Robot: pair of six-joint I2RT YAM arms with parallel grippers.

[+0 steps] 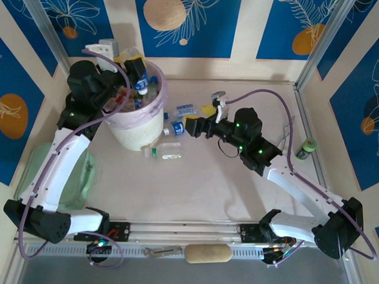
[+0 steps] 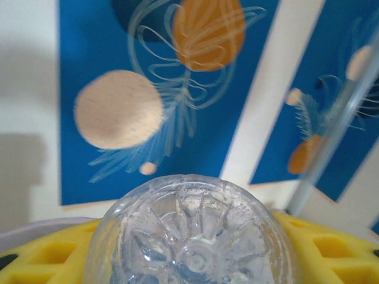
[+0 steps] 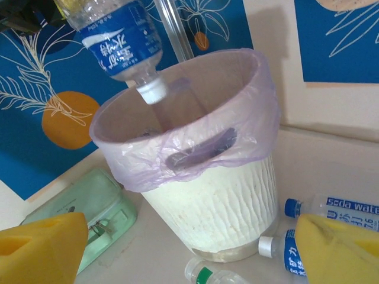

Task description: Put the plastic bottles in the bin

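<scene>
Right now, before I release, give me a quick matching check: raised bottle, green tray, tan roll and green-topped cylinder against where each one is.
1 raised bottle
2 green tray
3 tan roll
4 green-topped cylinder

a near edge, centre
b cap-down above the bin
c far right side
d lying left of the bin

Pairs: 1-b, 2-d, 3-a, 4-c
</scene>
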